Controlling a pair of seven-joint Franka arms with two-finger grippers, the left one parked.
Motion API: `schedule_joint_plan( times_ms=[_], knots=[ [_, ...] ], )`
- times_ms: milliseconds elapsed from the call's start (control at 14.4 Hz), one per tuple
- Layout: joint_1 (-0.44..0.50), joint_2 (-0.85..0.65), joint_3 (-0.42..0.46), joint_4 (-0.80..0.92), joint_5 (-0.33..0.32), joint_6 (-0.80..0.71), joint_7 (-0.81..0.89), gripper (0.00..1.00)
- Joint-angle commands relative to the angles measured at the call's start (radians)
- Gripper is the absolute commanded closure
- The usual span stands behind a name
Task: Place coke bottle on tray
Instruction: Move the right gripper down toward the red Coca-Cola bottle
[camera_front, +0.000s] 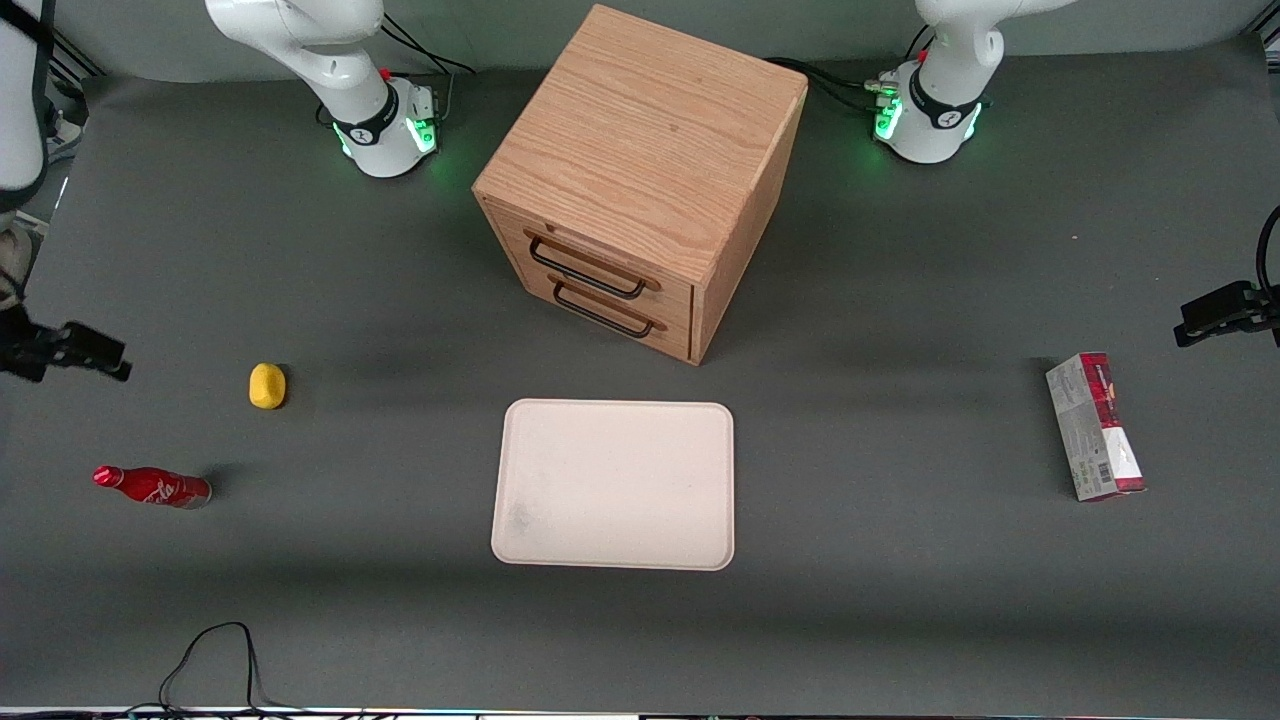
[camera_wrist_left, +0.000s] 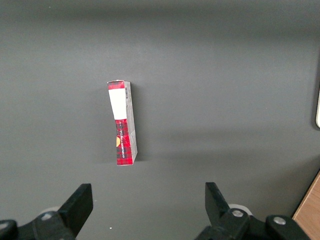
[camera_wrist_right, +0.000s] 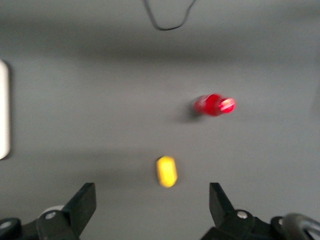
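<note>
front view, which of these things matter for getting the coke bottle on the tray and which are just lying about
Belongs to the job:
coke bottle, lying toward the working arm's end
tray, in front of the cabinet
claw, open, high above the table

Just lying about:
wooden cabinet
yellow object
red-and-grey carton

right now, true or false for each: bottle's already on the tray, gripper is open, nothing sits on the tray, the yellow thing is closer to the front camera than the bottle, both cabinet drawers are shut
1. The coke bottle is on the tray. False: it lies on the table toward the working arm's end, apart from the tray.
2. The gripper is open. True: it hangs above the table, holding nothing.
3. Nothing sits on the tray. True.
4. The yellow object is nearer the front camera than the bottle. False: the bottle is nearer.
5. Both drawers of the wooden cabinet are shut. True.
</note>
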Motion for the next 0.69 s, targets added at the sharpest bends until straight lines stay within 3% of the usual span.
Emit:
schedule_joint_plan(
  times_ms=[0, 277, 624],
  knots=[
    [-0.028, 0.133, -0.039, 0.079, -0.001, 0.076, -0.107, 0.0],
    [-0.053, 0.239, -0.071, 0.053, 0.04, 0.257, -0.202, 0.0],
    [-0.093, 0.355, -0.082, -0.018, 0.236, 0.475, -0.322, 0.0]
  ],
)
